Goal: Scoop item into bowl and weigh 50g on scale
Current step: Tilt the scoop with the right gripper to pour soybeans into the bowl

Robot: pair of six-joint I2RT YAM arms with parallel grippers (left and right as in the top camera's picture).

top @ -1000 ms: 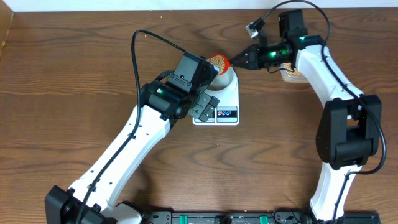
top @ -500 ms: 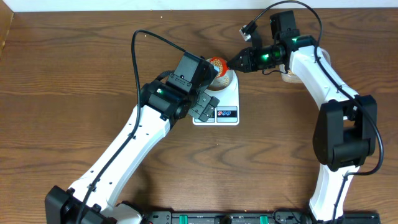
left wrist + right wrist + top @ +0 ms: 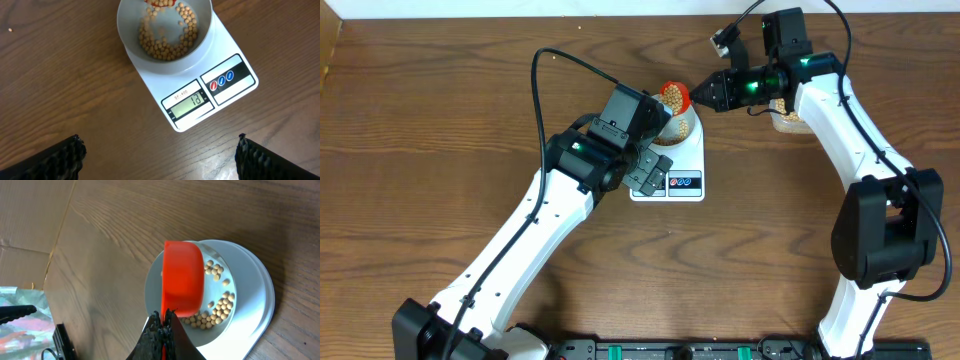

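The pale blue-grey bowl stands on the white scale, whose display reads 12. Beige beans lie in the bowl; some look blurred in motion. My right gripper is shut on the handle of an orange scoop, turned over above the bowl. In the overhead view the scoop still shows beans at the bowl. My left gripper is open and empty, hovering above the left side of the scale; its fingers stand wide apart.
A clear tub of beans sits at the back right, partly hidden under my right arm. The left arm covers the scale's left side from above. A cardboard edge shows in the right wrist view.
My right gripper tipped the orange scoop over the bowl; beans are falling in. The left arm has not moved.
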